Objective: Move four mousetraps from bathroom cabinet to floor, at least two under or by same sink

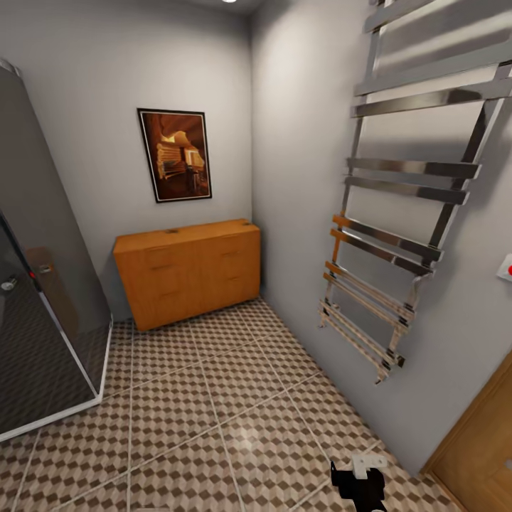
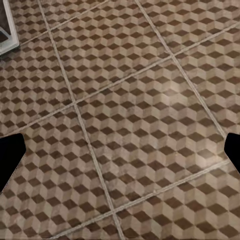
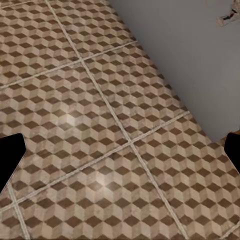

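Orange-brown wooden cabinet [image 1: 188,274] stands centre-left of the head view on cube-patterned tiled floor [image 1: 213,419]. Both grippers' dark fingertips [image 2: 10,155] [image 3: 10,155] sit spread wide, holding nothing.

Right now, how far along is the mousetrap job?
Nothing looks done yet. The low orange-brown wooden cabinet stands across the room with its drawer fronts shut, and I see no traps on the cube-patterned tiled floor. In hand: nothing; both wrist views show open fingertips over bare tiles, left gripper, right gripper. Left: reaching the cabinet, opening it, placing four traps.
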Tool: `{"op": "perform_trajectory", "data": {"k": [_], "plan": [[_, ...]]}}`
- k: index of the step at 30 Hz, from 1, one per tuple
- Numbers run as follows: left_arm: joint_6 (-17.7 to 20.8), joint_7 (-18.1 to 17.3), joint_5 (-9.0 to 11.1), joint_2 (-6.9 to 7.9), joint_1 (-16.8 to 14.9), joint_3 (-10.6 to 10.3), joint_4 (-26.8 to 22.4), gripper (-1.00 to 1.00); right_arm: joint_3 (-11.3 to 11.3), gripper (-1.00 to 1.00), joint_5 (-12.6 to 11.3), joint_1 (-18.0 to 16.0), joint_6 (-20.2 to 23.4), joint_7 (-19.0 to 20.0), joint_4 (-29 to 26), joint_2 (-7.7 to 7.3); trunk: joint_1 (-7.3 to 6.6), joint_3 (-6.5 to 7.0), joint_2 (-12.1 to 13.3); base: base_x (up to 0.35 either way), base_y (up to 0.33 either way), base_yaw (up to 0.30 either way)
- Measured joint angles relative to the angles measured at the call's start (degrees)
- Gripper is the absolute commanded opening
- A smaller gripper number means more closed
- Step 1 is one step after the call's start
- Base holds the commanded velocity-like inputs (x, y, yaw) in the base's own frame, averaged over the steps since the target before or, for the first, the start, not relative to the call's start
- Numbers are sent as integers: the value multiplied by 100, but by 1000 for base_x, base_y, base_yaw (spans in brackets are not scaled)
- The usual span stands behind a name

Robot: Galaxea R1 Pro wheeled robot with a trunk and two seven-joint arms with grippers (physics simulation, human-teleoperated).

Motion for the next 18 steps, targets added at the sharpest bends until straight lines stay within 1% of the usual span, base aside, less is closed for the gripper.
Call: {"op": "perform_trajectory", "data": {"k": [18], "plan": [[0,-1,0,0,0,0,0,100,0,100,0,0,0,2,0,0,0,0,0,262,197,0]]}}
